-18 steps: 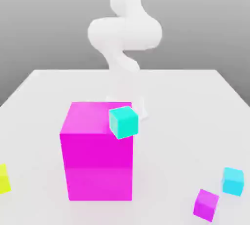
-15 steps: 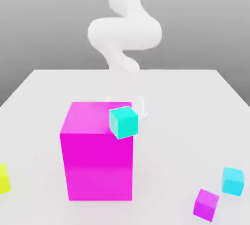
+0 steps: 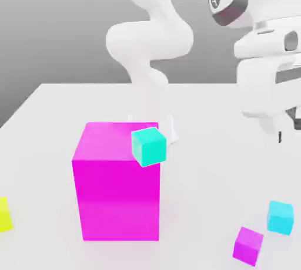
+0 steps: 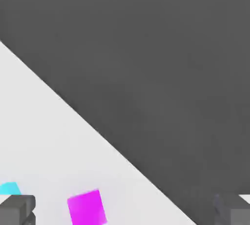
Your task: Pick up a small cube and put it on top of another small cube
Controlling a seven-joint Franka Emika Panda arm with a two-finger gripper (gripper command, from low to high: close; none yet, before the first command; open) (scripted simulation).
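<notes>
The small cube (image 3: pixel 280 217), sky-blue, sits on the white table near the exterior view's right front; the hand view catches its edge (image 4: pixel 9 188). The other small cube (image 3: pixel 149 146), turquoise, shows against the top right corner of a big magenta block (image 3: pixel 117 186). I cannot tell how it rests there. My gripper (image 3: pixel 283 132) hangs high at the exterior view's right, well above the sky-blue cube. In the hand view the gripper (image 4: pixel 124 212) is open, with its fingertips (image 4: pixel 17 209) far apart and nothing held between them.
A small magenta cube (image 3: pixel 248 245) lies just left of and in front of the sky-blue one, and also appears in the hand view (image 4: pixel 87 207). A small yellow cube (image 3: pixel 4 214) sits at the exterior view's left edge. The table's edge (image 4: pixel 97 131) runs diagonally.
The hand and forearm have swung into sight at the exterior view's upper right, where earlier only the arm's base and shoulder showed. No cube has moved.
</notes>
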